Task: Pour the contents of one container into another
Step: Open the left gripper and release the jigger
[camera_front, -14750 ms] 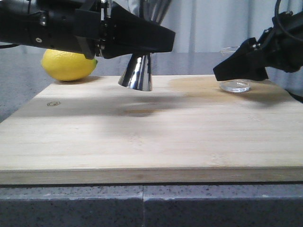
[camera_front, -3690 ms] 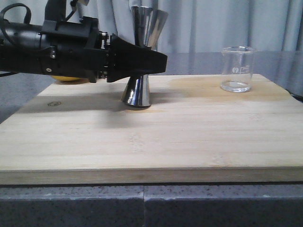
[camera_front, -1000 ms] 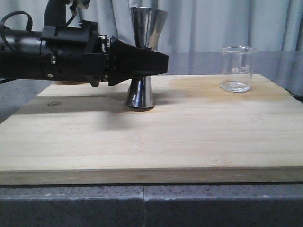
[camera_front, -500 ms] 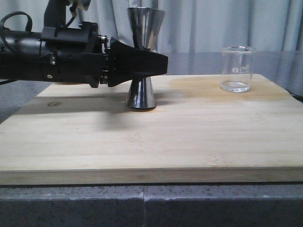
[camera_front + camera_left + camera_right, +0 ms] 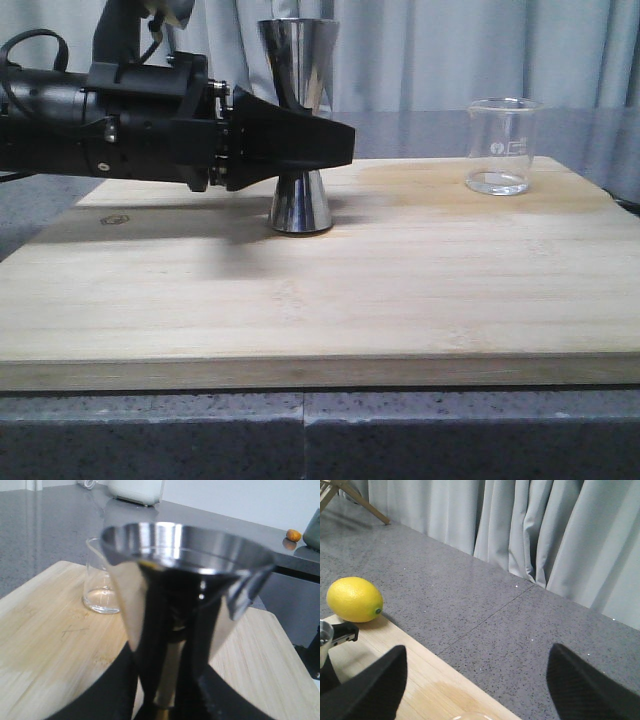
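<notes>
We have our left gripper [image 5: 335, 145] opening around the waist of the steel jigger [image 5: 298, 125], whose base sits on, or just above, the bamboo board [image 5: 330, 290]; we cannot tell from the front view whether it has any clearance. The glass beaker [image 5: 502, 146] stands upright well apart toward the board's right far corner, with what looks like a little clear liquid at its bottom. Our main worry is the grip itself: the jigger is polished and tapers both ways from the waist, so if we grip it again and tilt it toward the beaker it could twist or slide between the fingers [image 5: 120, 690]. We also judge that a fast sideways carry could slop out whatever is in the upper cup, though we cannot see its contents. The beaker is light, so a low approach could knock it over or push it off the edge, and a high pour could miss the rim. Our right gripper [image 5: 475, 685] hangs spread wide and empty out of the front view, clear of the beaker. The board lies on a speckled grey counter [image 5: 470, 610], a lemon [image 5: 354, 599] rests at its far left corner, and pale grey curtains [image 5: 530, 525] close off the back.
</notes>
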`<state>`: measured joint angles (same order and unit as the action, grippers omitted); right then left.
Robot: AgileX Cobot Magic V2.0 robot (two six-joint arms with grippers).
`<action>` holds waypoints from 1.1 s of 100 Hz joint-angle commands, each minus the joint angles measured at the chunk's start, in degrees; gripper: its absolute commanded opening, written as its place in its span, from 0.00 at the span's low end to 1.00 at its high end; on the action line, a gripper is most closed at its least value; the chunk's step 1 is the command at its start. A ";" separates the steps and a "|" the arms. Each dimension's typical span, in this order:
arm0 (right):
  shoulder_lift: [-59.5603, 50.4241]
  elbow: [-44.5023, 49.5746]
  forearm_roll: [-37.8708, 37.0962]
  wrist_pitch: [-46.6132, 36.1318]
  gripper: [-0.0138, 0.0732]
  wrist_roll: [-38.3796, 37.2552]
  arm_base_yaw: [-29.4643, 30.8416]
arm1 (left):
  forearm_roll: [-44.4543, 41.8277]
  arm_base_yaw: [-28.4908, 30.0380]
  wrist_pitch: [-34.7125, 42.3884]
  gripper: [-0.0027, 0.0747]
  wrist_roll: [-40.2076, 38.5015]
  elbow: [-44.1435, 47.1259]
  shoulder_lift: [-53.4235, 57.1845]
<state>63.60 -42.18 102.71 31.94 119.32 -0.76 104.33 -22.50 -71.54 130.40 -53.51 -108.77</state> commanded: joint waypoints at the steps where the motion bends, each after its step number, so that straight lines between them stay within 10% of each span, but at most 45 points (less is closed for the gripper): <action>1: -0.81 -1.88 3.64 2.15 0.76 -0.01 0.20 | -1.80 -0.27 -1.13 0.31 -1.77 0.04 1.12; 110: -0.81 -1.88 3.64 2.15 0.76 -0.01 0.20 | -1.38 -0.27 -1.13 0.55 -4.26 -0.06 4.22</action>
<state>63.60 -42.18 102.71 31.94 119.32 -0.76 100.74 -22.50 -67.30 126.83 -52.82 -107.80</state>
